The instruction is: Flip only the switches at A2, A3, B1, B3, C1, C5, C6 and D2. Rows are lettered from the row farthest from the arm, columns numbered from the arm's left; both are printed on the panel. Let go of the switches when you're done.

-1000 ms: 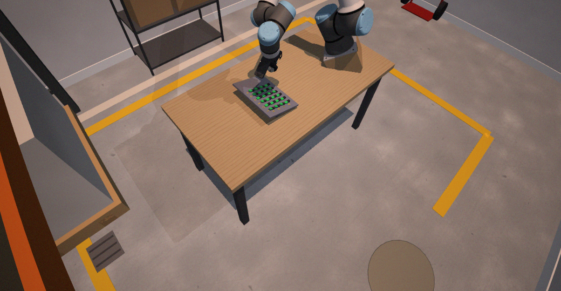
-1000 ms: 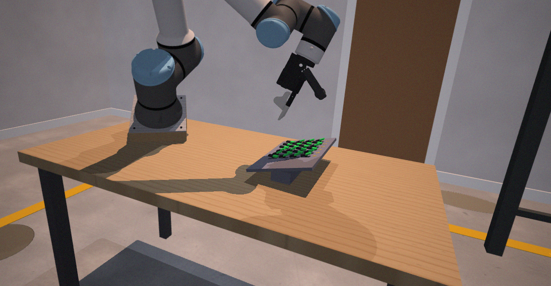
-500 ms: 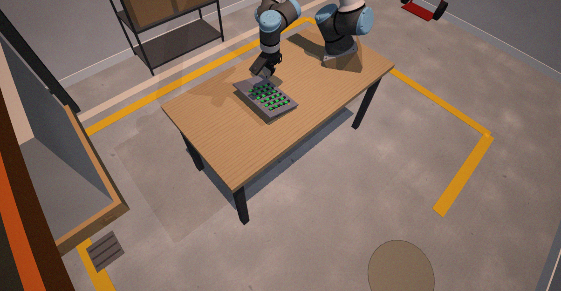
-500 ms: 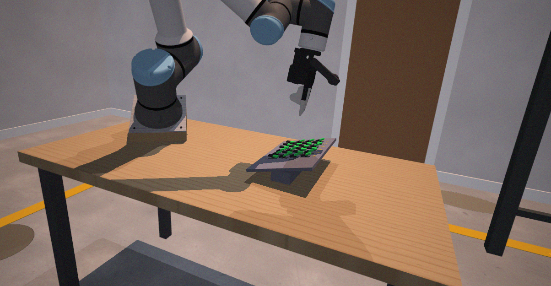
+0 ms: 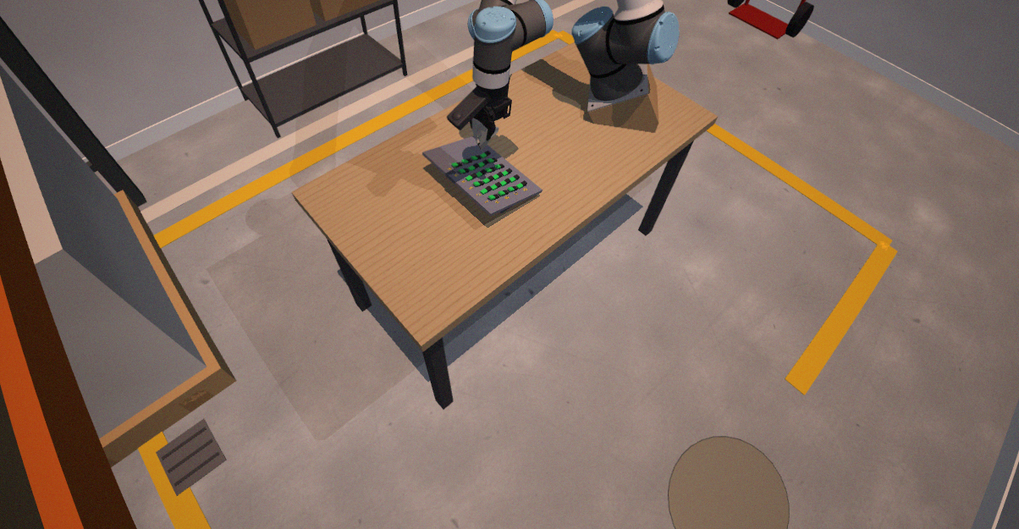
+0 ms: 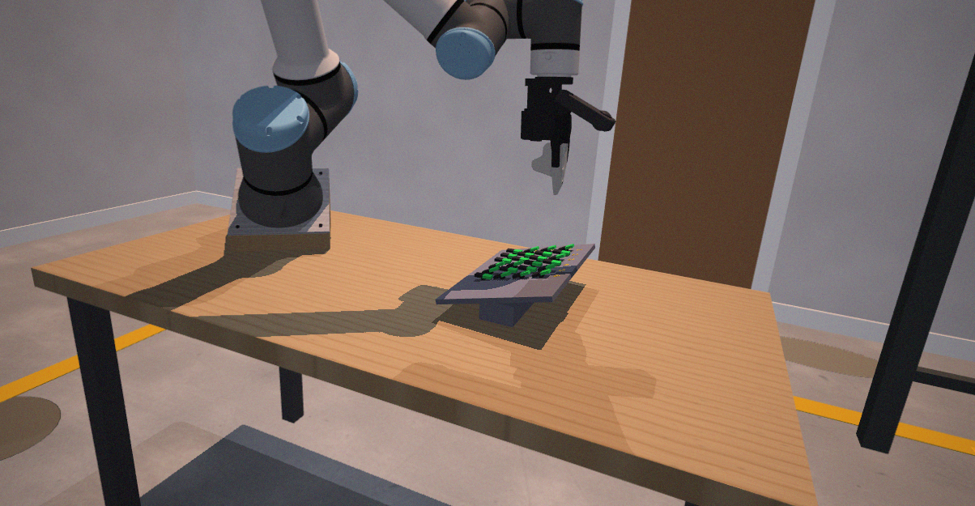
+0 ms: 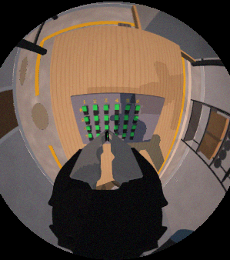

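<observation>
The grey tilted panel stands on the table with rows of green and black switches. In the wrist view, the column numbers run along its far edge and the row letters down its left side. Switches A2, A3, B1, B3 and C1 show green ends. C5, C6 and D2 lie in the nearer rows. The exact tilt of each switch is too small to tell. My gripper is shut and empty, pointing down above the panel; its tips hide part of row D.
The wooden table carries the panel and the arm's base. A shelf with cardboard boxes stands beyond the table, and a red hand truck stands farther off. Shadows cross the panel's right side in the wrist view.
</observation>
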Available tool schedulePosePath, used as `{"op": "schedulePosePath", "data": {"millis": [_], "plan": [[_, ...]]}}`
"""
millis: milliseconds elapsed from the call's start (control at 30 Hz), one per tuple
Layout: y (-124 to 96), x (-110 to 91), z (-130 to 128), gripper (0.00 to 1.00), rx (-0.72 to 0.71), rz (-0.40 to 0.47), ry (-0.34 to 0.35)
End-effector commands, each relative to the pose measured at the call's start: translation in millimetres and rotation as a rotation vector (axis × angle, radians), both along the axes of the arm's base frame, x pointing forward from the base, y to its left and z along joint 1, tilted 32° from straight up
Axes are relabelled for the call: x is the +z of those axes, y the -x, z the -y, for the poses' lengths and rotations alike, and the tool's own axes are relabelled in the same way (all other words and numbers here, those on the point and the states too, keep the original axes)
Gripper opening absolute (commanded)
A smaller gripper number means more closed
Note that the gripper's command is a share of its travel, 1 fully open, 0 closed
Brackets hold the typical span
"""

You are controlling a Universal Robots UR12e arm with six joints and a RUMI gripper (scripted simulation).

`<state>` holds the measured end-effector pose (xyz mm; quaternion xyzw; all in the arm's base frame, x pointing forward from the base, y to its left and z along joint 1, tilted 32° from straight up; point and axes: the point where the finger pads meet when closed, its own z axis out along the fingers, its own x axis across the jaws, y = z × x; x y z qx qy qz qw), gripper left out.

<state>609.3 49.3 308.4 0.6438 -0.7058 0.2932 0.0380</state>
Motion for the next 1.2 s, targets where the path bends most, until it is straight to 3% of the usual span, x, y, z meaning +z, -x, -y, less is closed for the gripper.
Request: {"op": "schedulePosePath", "data": {"millis": [0, 300, 633, 967, 1167], "plan": [[-7, 5, -6, 0.00, 0.005, 0.043, -0.018], [-8, 6, -6, 0.00, 0.005, 0.046, -0.019], [-15, -14, 5, 0.00, 0.004, 0.042, -0.017], [-37, -62, 30, 0.00, 0.004, 0.042, -0.018], [-43, -76, 38, 0.00, 0.004, 0.042, -0.018]]}}
